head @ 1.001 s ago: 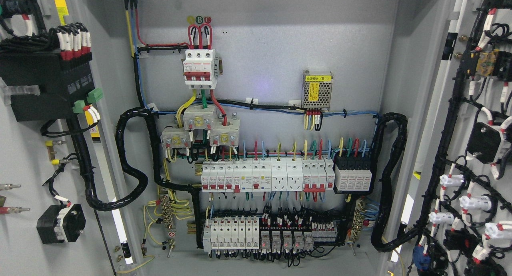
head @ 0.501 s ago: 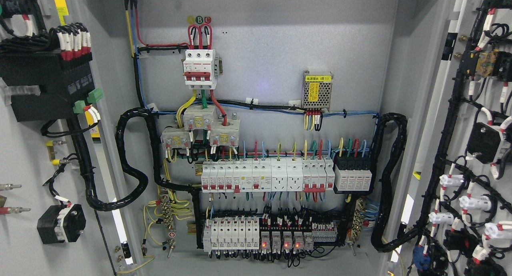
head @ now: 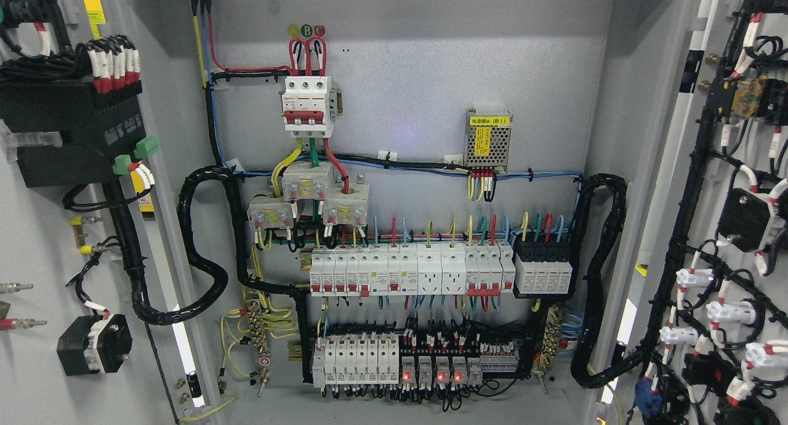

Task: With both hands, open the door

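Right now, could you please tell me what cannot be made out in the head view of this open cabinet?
- Both robot hands: out of frame.
- Grey left door and grey right door: cut off by the picture edges.
- Print on the yellow label of the perforated metal power module: too small to read.

Matt grey painted metal cabinet back panel (head: 418, 105); glossy white plastic breakers (head: 357, 274) (red toggles); black ribbed plastic cable conduit (head: 203, 271).

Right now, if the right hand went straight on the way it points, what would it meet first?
I cannot tell: neither hand is in view. The doors already stand open; straight ahead is the breaker row on the cabinet's back panel.
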You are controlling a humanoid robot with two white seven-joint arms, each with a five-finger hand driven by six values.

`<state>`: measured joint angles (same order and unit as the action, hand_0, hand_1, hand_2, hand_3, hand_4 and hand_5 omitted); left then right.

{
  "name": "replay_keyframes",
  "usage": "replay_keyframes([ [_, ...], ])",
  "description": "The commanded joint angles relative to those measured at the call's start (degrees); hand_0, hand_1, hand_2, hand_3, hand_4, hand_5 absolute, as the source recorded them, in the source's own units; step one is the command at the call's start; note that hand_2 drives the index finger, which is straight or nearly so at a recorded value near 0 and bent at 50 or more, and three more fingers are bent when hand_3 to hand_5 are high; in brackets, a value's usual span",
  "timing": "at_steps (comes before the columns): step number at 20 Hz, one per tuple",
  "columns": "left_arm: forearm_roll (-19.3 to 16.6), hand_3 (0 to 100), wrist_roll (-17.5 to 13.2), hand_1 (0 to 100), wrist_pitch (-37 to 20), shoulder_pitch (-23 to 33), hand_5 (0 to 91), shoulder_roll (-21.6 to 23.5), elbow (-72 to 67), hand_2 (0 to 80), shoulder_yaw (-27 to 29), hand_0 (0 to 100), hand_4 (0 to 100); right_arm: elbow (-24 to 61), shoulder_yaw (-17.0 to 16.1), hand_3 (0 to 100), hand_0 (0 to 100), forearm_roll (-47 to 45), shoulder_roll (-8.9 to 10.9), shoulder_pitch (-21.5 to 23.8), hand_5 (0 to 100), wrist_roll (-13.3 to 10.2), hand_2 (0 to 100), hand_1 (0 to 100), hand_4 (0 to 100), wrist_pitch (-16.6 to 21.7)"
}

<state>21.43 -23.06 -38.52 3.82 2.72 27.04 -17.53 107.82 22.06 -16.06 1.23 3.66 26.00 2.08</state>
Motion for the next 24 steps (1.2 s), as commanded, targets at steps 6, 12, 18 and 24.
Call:
replay_keyframes([
  [6,-4.3,0,-3.0,56,4.2,11.4,0.0,7.4,45.6,0.0,1.0,12,0,11.4,-16.2,0,0,2.4,6.33,17.2,0,-1.7,4,50,0,14.8],
  [12,-4.3,0,-3.1,56,12.0,19.0,0.0,10.0,71.6,0.0,6.5,12,0,11.7,-19.0,0,0,1.9,6.42,21.5,0,-5.5,4,50,0,24.5],
  [18,-4.0,0,-3.2,56,10.4,19.6,0.0,9.4,79.3,0.0,10.3,12,0,11.8,-20.1,0,0,1.8,6.59,21.5,0,-5.9,4,50,0,31.8],
  [24,-4.0,0,-3.2,56,4.9,22.1,0.0,9.5,83.7,0.0,13.8,12,0,11.8,-21.9,0,0,1.8,7.12,20.3,0,-11.1,4,50,0,35.8],
])
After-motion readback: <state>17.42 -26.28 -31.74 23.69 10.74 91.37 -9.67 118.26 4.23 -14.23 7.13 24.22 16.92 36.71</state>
